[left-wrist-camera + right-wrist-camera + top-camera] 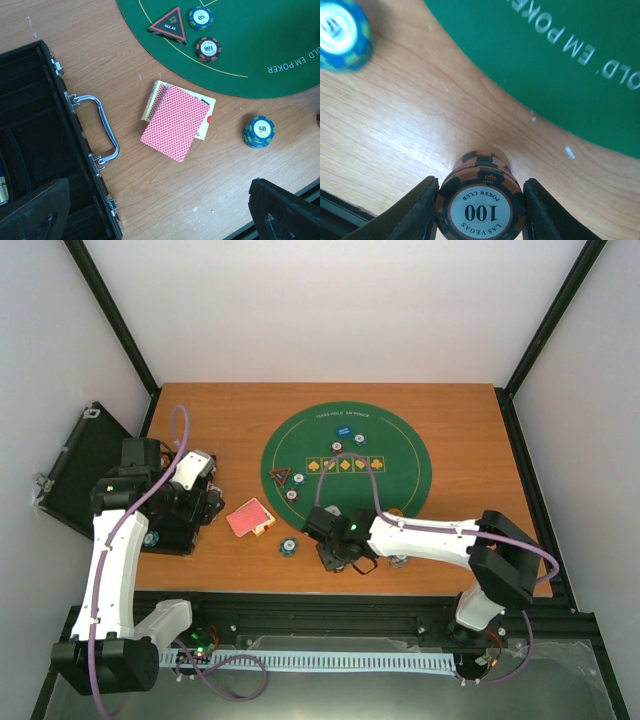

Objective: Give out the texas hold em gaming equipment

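My right gripper (335, 552) is shut on a stack of orange-and-black 100 chips (480, 207) that is lifted above the wood just off the green mat (560, 65); a finger (415, 210) presses on each side of it. A blue 50 chip stack (340, 35) (259, 132) stands apart to the left. Red-backed cards (177, 122) (250, 518) lie on the wood. The black triangle marker (168, 25) and two chips (207, 48) sit on the mat's edge. My left gripper (160, 220) is open and empty, over bare wood beside the case.
The black hinged case (30, 140) lies open at the left with its metal handle (102, 125) facing the cards. More chips (337, 448) and a blue disc (343, 429) sit mid-mat. The table's front edge (340, 590) is close behind my right gripper.
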